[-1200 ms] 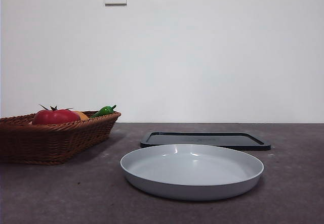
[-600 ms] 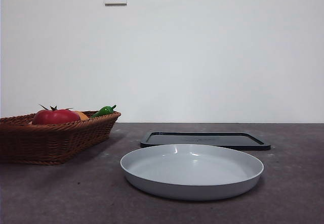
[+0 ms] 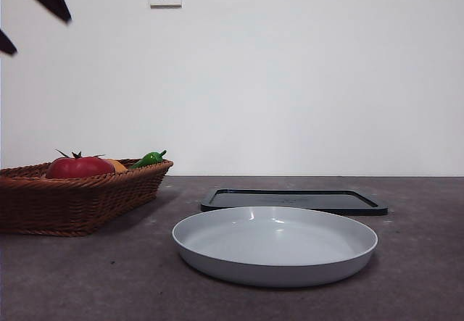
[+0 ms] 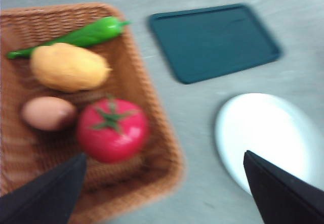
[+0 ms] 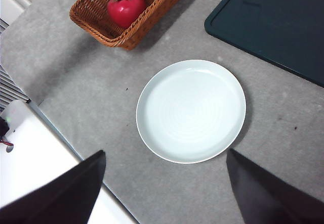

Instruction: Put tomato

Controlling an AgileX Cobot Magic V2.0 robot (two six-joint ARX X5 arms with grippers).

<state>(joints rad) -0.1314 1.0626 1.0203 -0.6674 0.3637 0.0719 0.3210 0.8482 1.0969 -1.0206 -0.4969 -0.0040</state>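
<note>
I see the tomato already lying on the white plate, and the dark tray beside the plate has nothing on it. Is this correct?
Not quite. The tomato lies in the wicker basket, not on the white plate, which holds nothing, as the right wrist view shows. The left wrist view shows the tomato in the basket. The dark tray does have nothing on it.

The front camera sits low, facing the wall across the table, while both wrist cameras look down, sharing the basket (image 4: pixel 152 133) and white plate (image 5: pixel 191 110).

The tomato (image 3: pixel 80 167) lies in the basket (image 3: pixel 87 198), left of the plate (image 3: pixel 275 252); the tray (image 3: pixel 293 201) lies behind the plate.
</note>
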